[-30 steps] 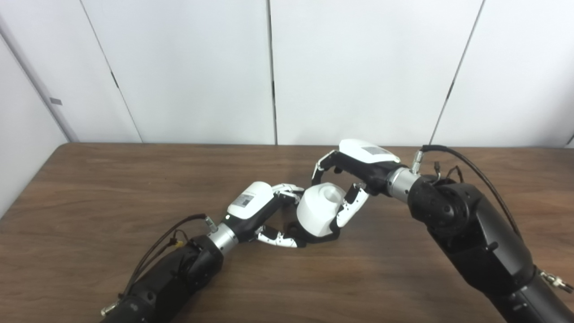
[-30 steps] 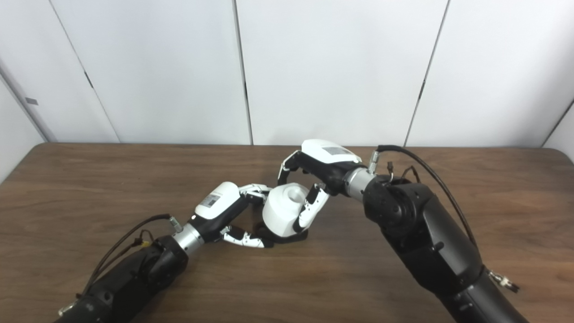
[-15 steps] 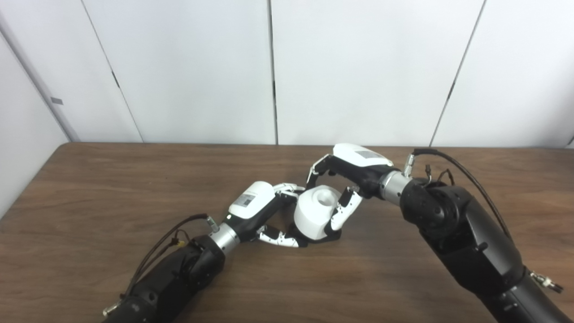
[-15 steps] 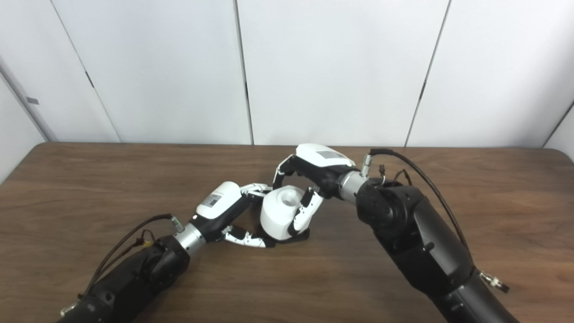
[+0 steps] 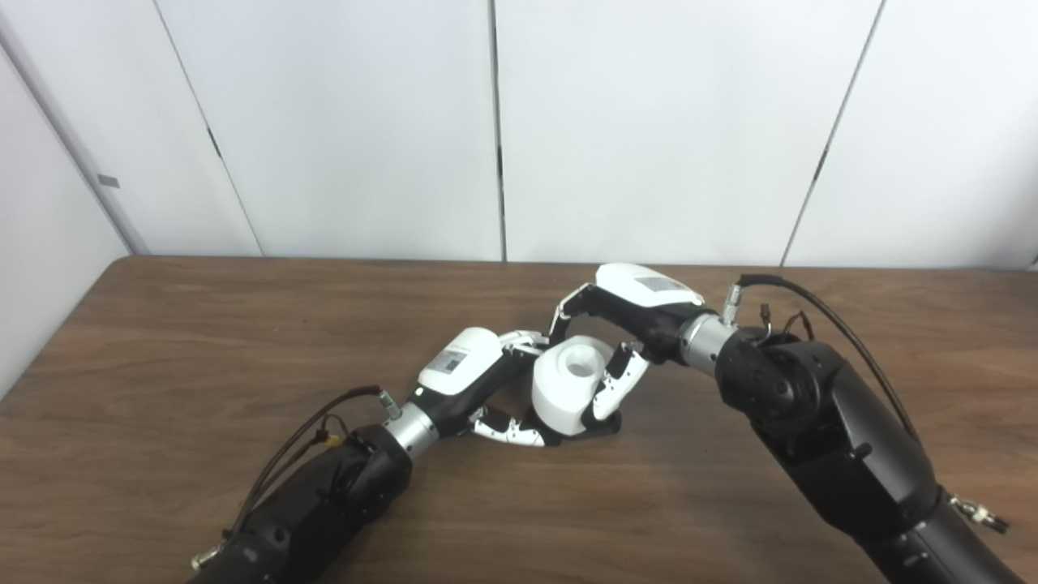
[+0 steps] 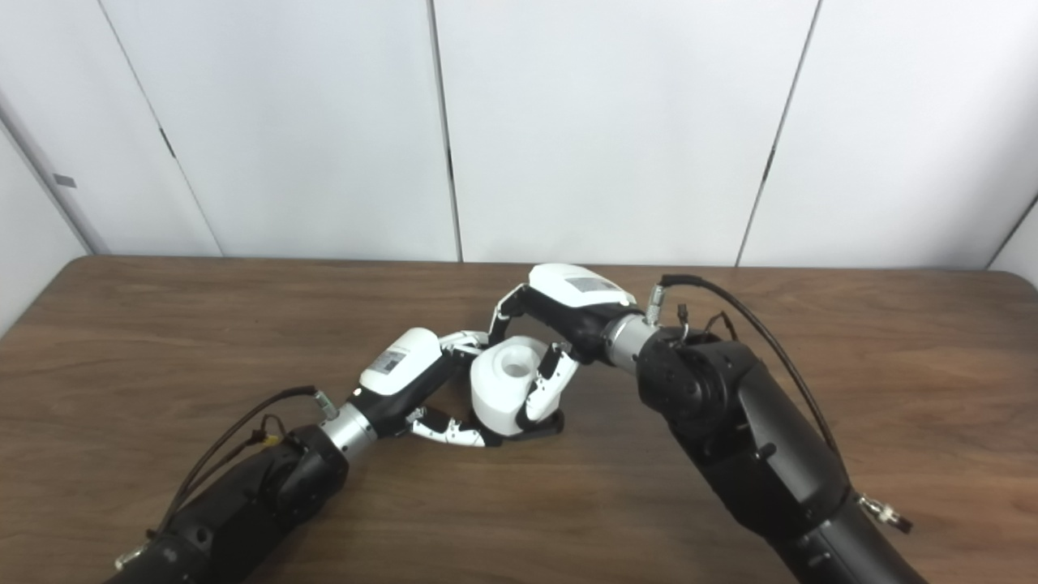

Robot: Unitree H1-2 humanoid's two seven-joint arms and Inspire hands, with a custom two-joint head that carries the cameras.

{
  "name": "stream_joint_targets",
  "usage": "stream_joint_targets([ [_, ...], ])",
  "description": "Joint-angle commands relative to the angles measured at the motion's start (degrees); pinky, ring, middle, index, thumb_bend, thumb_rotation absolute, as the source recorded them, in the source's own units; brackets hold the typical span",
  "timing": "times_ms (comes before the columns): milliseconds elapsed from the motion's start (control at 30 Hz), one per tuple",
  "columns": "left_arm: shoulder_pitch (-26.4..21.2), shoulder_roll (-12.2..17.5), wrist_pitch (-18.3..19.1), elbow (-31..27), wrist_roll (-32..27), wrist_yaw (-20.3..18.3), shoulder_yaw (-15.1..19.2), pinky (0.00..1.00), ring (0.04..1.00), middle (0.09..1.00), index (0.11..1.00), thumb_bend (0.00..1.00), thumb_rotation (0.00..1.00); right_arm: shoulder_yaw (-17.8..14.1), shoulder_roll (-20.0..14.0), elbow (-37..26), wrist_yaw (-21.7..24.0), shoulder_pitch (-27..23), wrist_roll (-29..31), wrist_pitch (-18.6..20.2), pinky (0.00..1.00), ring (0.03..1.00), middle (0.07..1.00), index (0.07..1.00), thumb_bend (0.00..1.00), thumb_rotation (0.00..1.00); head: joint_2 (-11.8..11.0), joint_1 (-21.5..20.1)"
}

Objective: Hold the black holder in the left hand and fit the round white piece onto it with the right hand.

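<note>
I see both arms meeting mid-counter point(image 5: 243, 341), brown wood top, white wall panels point(image 5: 649, 122) behind

Left robot hand point(image 5: 478, 385) comes in low from the bottom left, white back shell up, fingers point(image 5: 507, 428) curled under and around the black holder point(image 5: 604, 423). Holder sits on the counter, mostly hidden; I only get a dark sliver of its base poking out under the white piece on the right side. Left robot hand is closed on it as far as I can tell, with upper fingers reaching toward the white piece's left flank

Round white piece point(image 5: 568, 385) is a stubby white cylinder with a round recess in its top face, tilted slightly toward the camera. It sits on top of the black holder, between the two hands. Can't tell if it is fully seated, the joint is covered by fingers

Right robot hand point(image 6: 551, 332) arches over from the right, wrist high, pinching the white piece: thumb point(image 6: 551, 381) pressed on its near-right side, other fingers hooked over the far side near the top rim. Grip looks firm, contact on both sides

Right arm cable point(image 5: 811, 304) loops above the forearm; left arm cable point(image 5: 312, 422) trails along the left wrist
</note>
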Motion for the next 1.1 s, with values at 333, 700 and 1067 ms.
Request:
stream_joint_targets([
  [333, 3.4, -1.0, 4.0, 3.3, 4.1, -8.7, -3.3, 0.68, 0.844, 0.811, 0.487, 0.52, 0.07, 1.6, -0.2, 0.1, 0.6, -1.5, -1.3, -2.9, 0.71, 0.790, 0.752, 0.480, 0.53, 0.14, 0.2, -0.2],
  [700, 3.3, -0.4, 3.9, 3.3, 4.0, -9.0, -3.2, 0.70, 0.858, 0.819, 0.488, 0.52, 0.07, 0.6, -1.2, -1.2, 3.1, -2.5, -0.4, -1.3, 0.73, 0.825, 0.804, 0.701, 0.87, 0.22, 0.0, -0.9],
  [1067, 3.3, 0.1, 3.4, 3.5, 3.6, -9.3, -3.0, 0.70, 0.856, 0.816, 0.488, 0.52, 0.07, -0.2, -1.5, -2.0, 6.0, -3.4, -0.5, -0.3, 0.75, 0.860, 0.888, 0.828, 0.93, 0.23, 0.1, -1.4],
])
